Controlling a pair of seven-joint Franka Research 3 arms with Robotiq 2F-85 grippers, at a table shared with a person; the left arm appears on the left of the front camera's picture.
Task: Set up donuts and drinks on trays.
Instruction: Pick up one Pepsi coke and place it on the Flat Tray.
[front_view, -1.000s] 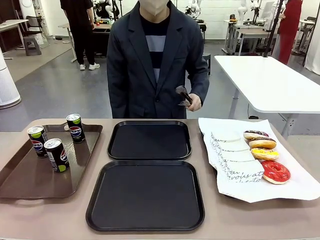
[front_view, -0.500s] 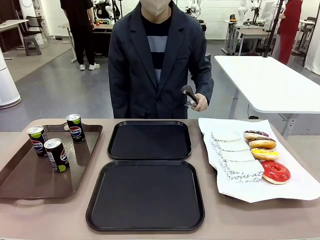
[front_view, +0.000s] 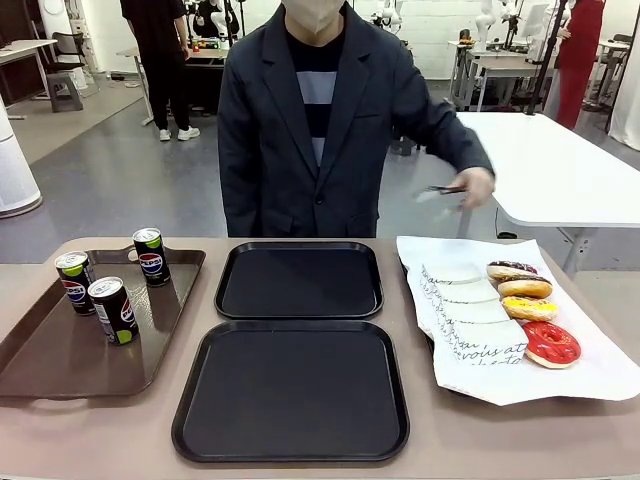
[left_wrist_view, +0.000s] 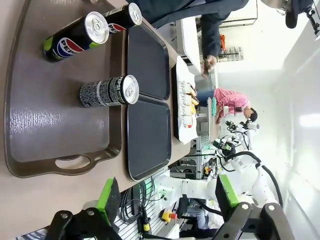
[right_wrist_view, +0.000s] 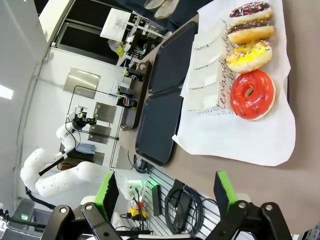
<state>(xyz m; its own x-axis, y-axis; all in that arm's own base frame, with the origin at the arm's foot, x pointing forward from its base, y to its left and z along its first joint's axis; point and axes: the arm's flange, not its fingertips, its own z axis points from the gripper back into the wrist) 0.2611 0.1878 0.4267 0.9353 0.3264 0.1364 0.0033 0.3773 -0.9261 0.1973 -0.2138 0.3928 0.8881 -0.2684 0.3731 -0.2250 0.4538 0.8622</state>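
At right of frame, four donuts (front_view: 528, 308) lie on paper (front_view: 600, 372); left gripper (left_wrist_view: 167, 200) and right gripper (right_wrist_view: 165, 194) both hang released.

Four donuts (right_wrist_view: 248, 55) lined on white paper (right_wrist_view: 240, 142) — pincer (right_wrist_view: 165, 192) spread wide.

Take white table (front_view: 545, 150) as your landmark.
- Grey glossy floor (front_view: 130, 190) spreads left of white table and behind it.
- Paler beige floor strip (front_view: 70, 115) far left of white table.
- Brown surface (front_view: 120, 440) lies nearer you than white table, near it but apart.
- Grey desks (front_view: 495, 60) behind white table, toward white back wall (front_view: 440, 30).
- White rounded floor unit (front_view: 15, 170) far left of white table.
- Small table (front_view: 25, 45) far left of white table, further back.
- Light bright, even; you get soft reflections on floor left of white table.
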